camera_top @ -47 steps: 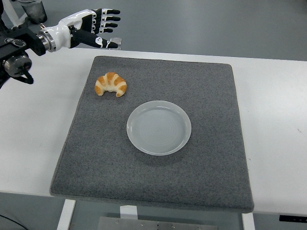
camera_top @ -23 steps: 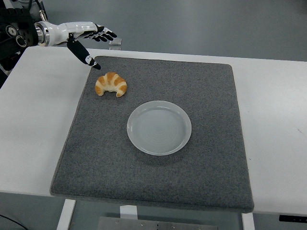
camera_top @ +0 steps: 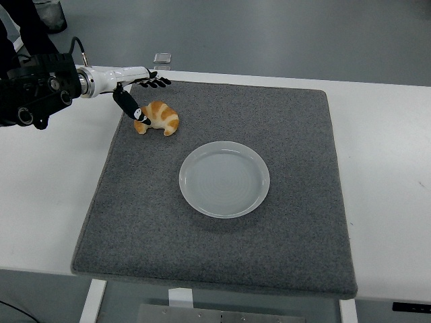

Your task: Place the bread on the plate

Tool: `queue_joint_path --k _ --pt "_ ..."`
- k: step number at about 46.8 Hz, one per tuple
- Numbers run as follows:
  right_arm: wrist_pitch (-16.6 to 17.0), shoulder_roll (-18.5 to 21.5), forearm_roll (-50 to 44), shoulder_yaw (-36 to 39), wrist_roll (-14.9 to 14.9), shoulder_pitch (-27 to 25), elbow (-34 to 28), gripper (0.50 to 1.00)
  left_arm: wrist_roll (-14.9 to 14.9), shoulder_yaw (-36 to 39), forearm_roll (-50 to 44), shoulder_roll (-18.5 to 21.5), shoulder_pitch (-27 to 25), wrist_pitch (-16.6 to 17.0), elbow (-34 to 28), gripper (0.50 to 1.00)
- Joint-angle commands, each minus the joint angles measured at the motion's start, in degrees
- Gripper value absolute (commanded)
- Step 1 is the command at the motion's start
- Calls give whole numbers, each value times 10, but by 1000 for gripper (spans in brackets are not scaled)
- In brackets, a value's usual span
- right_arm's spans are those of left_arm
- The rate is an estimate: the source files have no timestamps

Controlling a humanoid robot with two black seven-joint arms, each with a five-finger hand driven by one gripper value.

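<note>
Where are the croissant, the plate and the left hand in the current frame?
croissant (camera_top: 160,118), head view, middle of its ridged top.
plate (camera_top: 224,179), head view, centre of its bare inner surface.
left hand (camera_top: 135,91), head view, between the thumb at the croissant and the fingers behind it.

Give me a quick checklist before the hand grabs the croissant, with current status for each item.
1. Left hand at the croissant: ok, thumb down at its left end.
2. Fingers closed on it: not ok, they are spread above its far side.
3. Croissant lying on the grey mat: ok.
4. Plate empty: ok.
5. Path from croissant to plate free of objects: ok.
6. Thumb contact with croissant: cannot tell.
</note>
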Motion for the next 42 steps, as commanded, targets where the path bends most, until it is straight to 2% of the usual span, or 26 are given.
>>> queue_joint_path --k 1,11,21,32,42 --pt "0 0 0 0 0 0 0 952 0 0 0 -13 4 5 10 964" --pt "0 0 0 0 0 1 0 952 0 13 1 -35 13 9 33 945" --pt "0 0 0 1 0 0 0 952 0 45 1 -46 12 46 34 932" --pt "0 0 0 0 0 1 0 952 0 53 1 -59 13 69 44 913" --pt "0 0 0 0 0 1 0 952 0 70 1 -71 14 74 56 906"
